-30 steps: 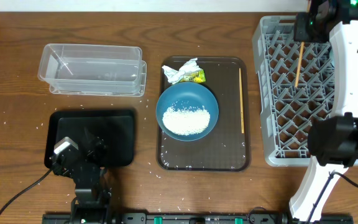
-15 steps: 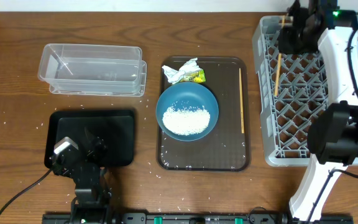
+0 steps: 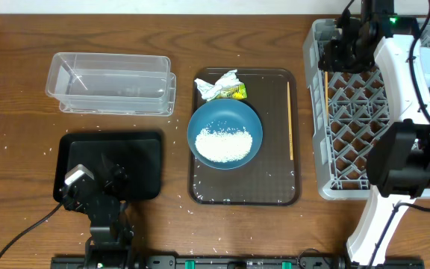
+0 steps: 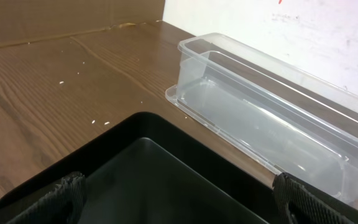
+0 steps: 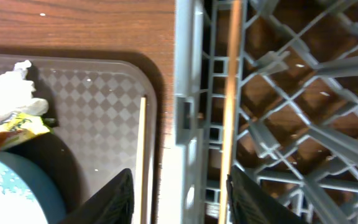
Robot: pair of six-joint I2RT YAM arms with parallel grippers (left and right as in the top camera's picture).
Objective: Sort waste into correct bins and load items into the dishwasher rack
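R arm is over the far-left corner of the large square grey plastic lattice rack [image 3: 349, 149]. The right fingers [image 5: 114, 202] are about half open and pinching nothing. One finger is over the rack wall/tray edge, the other over the lattice. A thin wooden chopstick in the rack [image 5: 230, 93] lies just inside the left wall, parallel to it. It runs close by the inner finger; can't tell if they touch.

The second thin wooden chopstick [image 3: 290, 119] lies on the large dark brown serving tray [image 3: 275, 187], along its right edge, nearest the rack. On the same tray is the large dark blue bowl [image 3: 225, 119] w/ a heap of white rice grains [image 3: 225, 144] inside. The crumpled yellow-green wrapper w/ white paper [image 3: 222, 87] sits just beyond the bowl's far rim.

L arm is at the near-left. The left fingers [image 4: 64, 193] are spread wide over the flat black rectangular tray [image 3: 144, 149], holding nothing. The clear rectangular plastic tub [image 3: 110, 82] sits beyond the black tray, apart from it. A few stray rice grains are scattered on the brown wooden table [image 3: 21, 112].
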